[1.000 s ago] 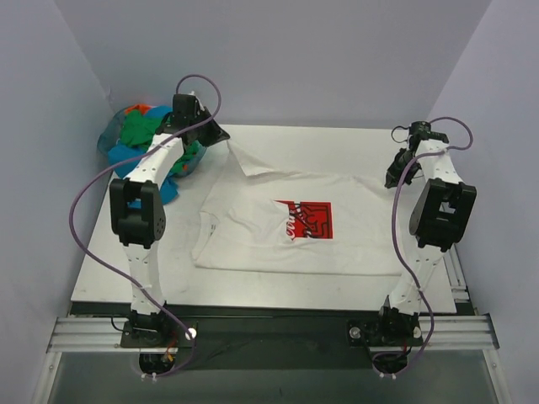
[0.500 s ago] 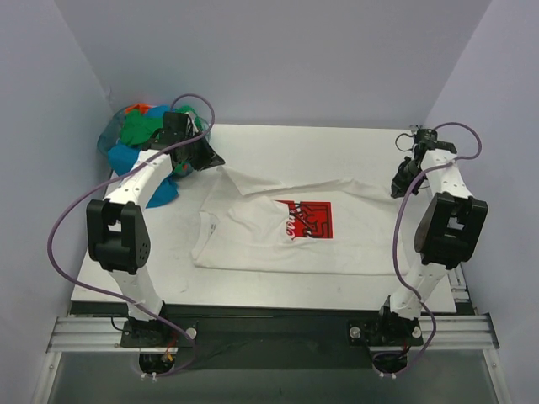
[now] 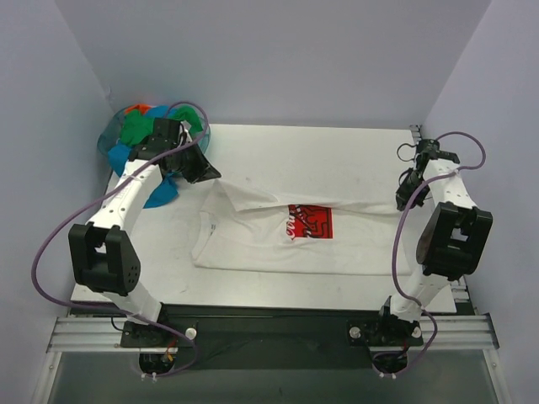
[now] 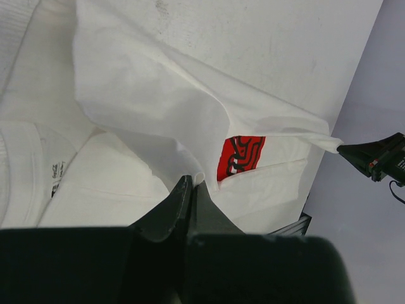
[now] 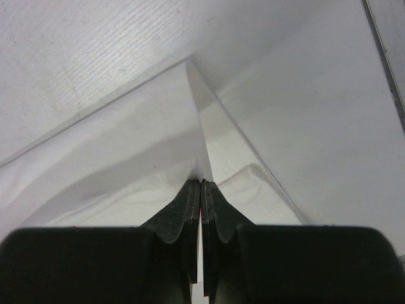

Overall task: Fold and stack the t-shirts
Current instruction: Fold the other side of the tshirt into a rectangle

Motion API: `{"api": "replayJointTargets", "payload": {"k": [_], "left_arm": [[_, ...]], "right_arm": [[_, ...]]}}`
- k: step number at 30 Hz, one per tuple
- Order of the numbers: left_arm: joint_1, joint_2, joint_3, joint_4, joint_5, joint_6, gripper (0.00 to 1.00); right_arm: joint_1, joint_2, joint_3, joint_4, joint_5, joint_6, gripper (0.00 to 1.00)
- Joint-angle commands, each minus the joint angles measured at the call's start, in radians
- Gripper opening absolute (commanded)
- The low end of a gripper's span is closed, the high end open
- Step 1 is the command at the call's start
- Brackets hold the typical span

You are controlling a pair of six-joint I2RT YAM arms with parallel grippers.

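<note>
T-shirt (image 3: 253, 246) edge pinched in left claw (image 4: 190, 182) — right claw (image 5: 200, 183) too.

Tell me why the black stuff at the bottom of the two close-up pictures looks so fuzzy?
Left wrist view: the left end effector sits too close to the lens, so it blurs into a dark shape, while the white t-shirt and its red logo look sharp. Right wrist view: the right end effector blurs likewise, yet the cloth weave farther off shows crisply. Top view: even light, soft shadows, everything in focus.
</note>
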Motion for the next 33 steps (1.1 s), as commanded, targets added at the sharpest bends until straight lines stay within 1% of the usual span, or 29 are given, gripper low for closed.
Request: {"api": "replayJointTargets", "payload": {"k": [1, 9, 17, 27, 31, 33], "left_arm": [[0.001, -0.072, -0.020, -0.074, 0.028, 0.010, 0.00], [0.001, -0.144, -0.061, -0.169, 0.059, 0.002, 0.00], [0.002, -0.187, -0.139, -0.194, 0.103, -0.006, 0.00], [0.002, -0.171, -0.204, -0.192, 0.162, -0.001, 0.00], [0.004, -0.117, -0.239, -0.145, 0.241, 0.011, 0.00], [0.004, -0.072, -0.242, -0.142, 0.240, 0.033, 0.00]], "right_arm": [[-0.012, -0.067, -0.022, -0.055, 0.081, -0.020, 0.00], [-0.015, -0.090, -0.081, -0.082, 0.124, -0.023, 0.00], [-0.015, -0.107, -0.118, -0.108, 0.174, -0.014, 0.00], [-0.015, -0.091, -0.132, -0.139, 0.213, 0.014, 0.00], [-0.015, -0.079, -0.129, -0.162, 0.247, 0.045, 0.00], [-0.015, -0.082, -0.123, -0.182, 0.268, 0.069, 0.18]]}}
